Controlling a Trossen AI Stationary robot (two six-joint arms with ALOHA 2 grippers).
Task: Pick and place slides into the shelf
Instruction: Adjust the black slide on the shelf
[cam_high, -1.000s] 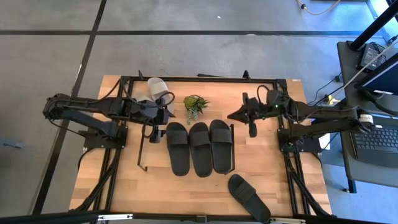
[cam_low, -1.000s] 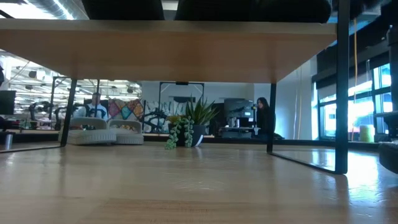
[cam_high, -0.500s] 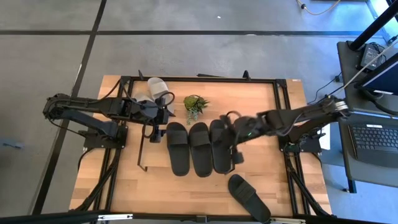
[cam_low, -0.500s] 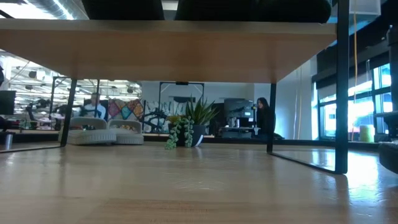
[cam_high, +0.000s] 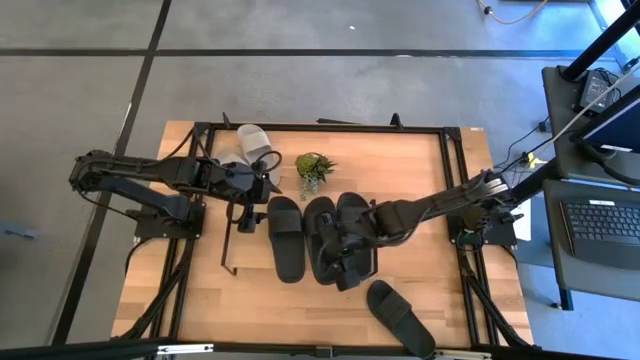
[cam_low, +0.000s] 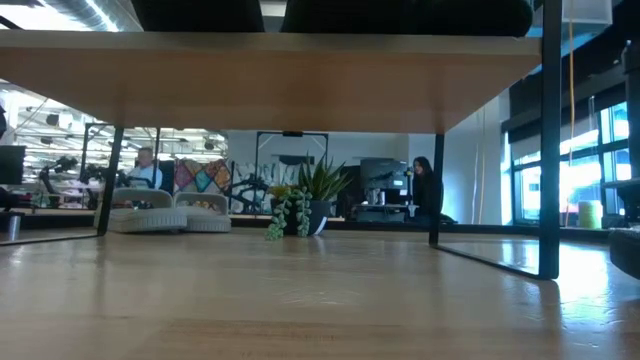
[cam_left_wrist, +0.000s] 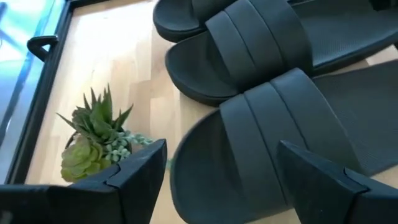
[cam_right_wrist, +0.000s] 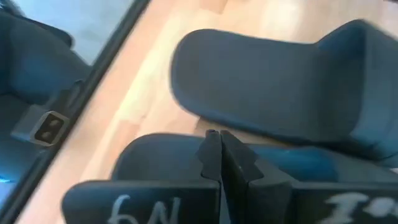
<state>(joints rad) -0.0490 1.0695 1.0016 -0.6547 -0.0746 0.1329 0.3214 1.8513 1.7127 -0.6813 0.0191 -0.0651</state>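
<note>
The right gripper (cam_high: 342, 262) is seen with its two dark fingers (cam_right_wrist: 219, 163) pressed together on nothing, low over the matte black rubber slides (cam_high: 322, 238) that lie side by side on the low wooden shelf with thin black metal side frames (cam_high: 228, 240). Its dark arm is stretched out long and nearly straight from its base at the shelf's right, crossing the rightmost of the three slides. In the right wrist view black slide rubber fills the space just beyond the fingertips.

The left gripper (cam_high: 247, 210) is held with its jaws wide apart and empty at the shelf's left end, its arm folded back at the elbow. In the left wrist view the broad straps of two black slides (cam_left_wrist: 267, 118) lie just ahead.

A fourth black slide (cam_high: 399, 318) lies off the shelf, toward the table's near edge. A light grey-white slide (cam_high: 256, 144) and a small green potted plant (cam_high: 314, 168) are seen behind the shelf.
</note>
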